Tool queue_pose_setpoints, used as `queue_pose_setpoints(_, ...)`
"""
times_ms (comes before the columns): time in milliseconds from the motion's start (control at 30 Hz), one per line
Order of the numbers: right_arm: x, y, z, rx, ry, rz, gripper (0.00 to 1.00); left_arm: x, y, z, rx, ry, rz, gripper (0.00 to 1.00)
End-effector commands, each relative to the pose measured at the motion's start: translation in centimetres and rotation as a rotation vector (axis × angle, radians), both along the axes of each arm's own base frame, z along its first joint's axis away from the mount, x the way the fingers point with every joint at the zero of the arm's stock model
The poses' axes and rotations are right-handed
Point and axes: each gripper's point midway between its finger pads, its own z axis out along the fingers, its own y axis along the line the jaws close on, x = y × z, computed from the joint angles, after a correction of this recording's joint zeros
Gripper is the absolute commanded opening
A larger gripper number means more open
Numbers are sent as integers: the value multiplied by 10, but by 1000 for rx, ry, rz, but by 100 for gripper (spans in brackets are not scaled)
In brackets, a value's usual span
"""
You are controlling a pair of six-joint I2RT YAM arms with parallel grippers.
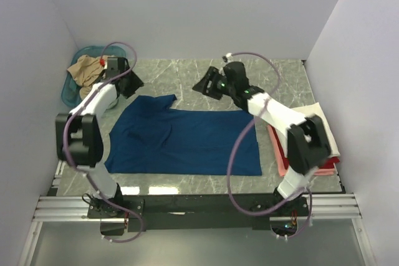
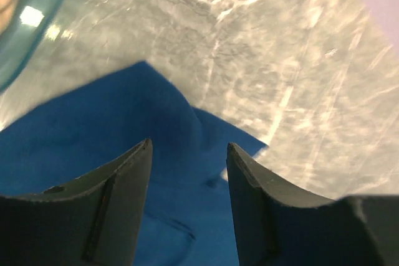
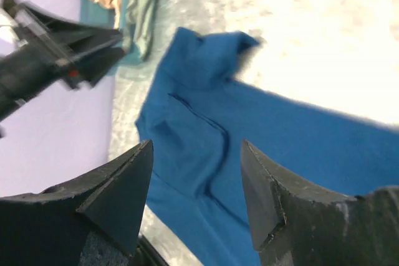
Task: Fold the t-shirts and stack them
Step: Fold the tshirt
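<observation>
Right now the dark blue t-shirt (image 1: 187, 141) lies spread flat on the marble-pattern bench (image 1: 274, 76), roughly centre, btwn the two arms. Its right part is smooth. The left part is rumpled, w/ creases, and one sleeve (image 1: 159, 101) pokes out at the far-left corner.

The left hand (image 1: 128, 82) hangs over that far-left corner, near the sleeve. In the left wrist view the left hand (image 2: 189, 146) is open: fingers (image 2: 118, 197) spread apart, nothing btwn them, blue cloth (image 2: 93, 129) below and bare bench (image 2: 262, 48) beyond. The tips don't touch the cloth.

The right hand (image 1: 207, 82) is above bare bench just past the shirt's far edge, clear of the cloth. In the right wrist view the right hand (image 3: 196, 144) is also open and holds nothing. The blue shirt (image 3: 268, 135) shows past its tips, w/ the left arm (image 3: 50, 60) at the upper left.

A teal plastic basket (image 1: 67, 91) sits at the far-left corner of the bench w/ a tan t-shirt (image 1: 84, 70) bunched up inside. Its rim (image 2: 31, 23) shows in the left wrist view, just beside the blue shirt.

At the right edge of the bench is a stack of folded shirts: cream-white t-shirt (image 1: 324, 123) on top, a red one (image 1: 327, 166) and a pink one (image 1: 277, 147) showing under it. The stack is close beside the blue shirt's right edge; contact can't be told.
</observation>
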Motion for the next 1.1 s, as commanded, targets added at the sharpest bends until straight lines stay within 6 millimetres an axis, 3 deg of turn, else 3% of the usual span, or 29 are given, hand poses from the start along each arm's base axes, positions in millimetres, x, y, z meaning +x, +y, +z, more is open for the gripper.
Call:
queue_pose_setpoints(0,33,45,14,141,-37,108,64,25,-11,-15,44,18,-171,57)
queue_pose_setpoints(67,54,65,1,193,-18,135,64,35,-5,-18,80,36,-174,58)
queue_pose_setpoints(167,69,89,-14,271,33,168,63,44,2,-33,108,68,-166,59)
queue_pose_setpoints(233,75,98,-15,312,61,175,63,47,5,-43,116,93,-160,59)
queue_pose_setpoints(333,83,112,-40,344,116,170,63,49,7,-58,122,130,-160,59)
queue_pose_setpoints(533,87,136,-57,400,204,163,63,43,8,-81,116,183,-151,59)
queue_pose_setpoints(733,90,144,-89,427,300,107,63,41,15,-91,145,213,-135,58)
queue_pose_setpoints(1067,84,137,-115,393,348,41,62,44,17,-95,153,223,-144,57)
